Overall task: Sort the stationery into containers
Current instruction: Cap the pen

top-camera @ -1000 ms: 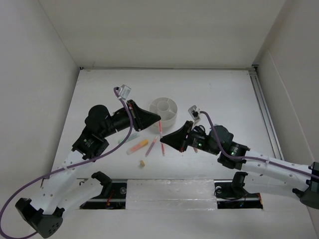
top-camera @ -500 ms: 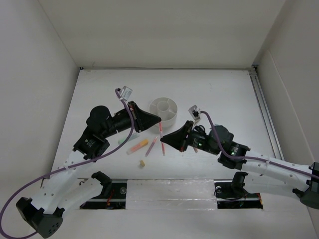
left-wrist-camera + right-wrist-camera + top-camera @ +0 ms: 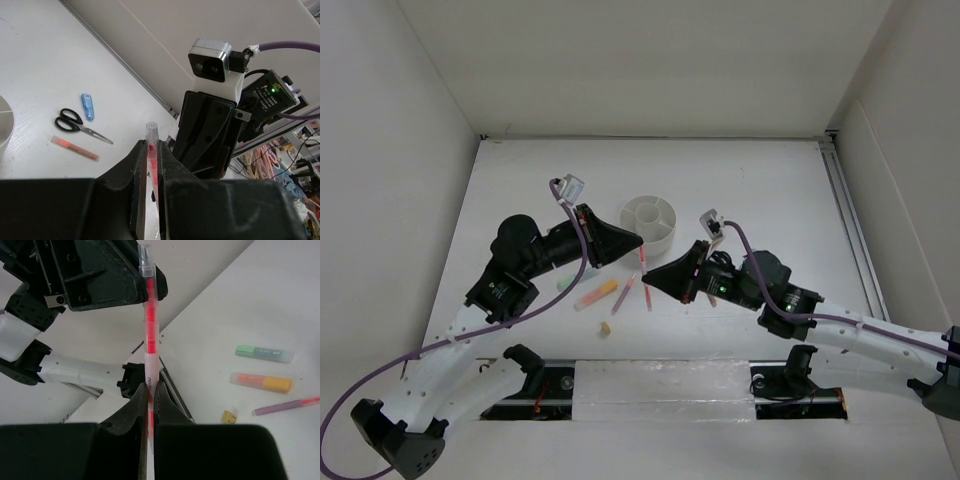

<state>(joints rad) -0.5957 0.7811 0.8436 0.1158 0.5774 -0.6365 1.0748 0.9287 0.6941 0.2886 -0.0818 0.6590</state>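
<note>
Black left fingers (image 3: 137,170) are clamping one end of a red pen (image 3: 150,330), and the right fingers (image 3: 162,407) are pinching the same pen near its middle. The pen is hanging between them, apparently clear of the surface (image 3: 770,180), just at seven o'clock of the white organizer (image 3: 657,241). A handover or re-grip seems to be going on. Next, one side is likely needing to let go so the other can be carrying the pen over a compartment. A green highlighter (image 3: 264,353), an orange highlighter (image 3: 261,382) and an eraser bit (image 3: 229,416) are lying at eight o'clock of the pen, unsorted.
</note>
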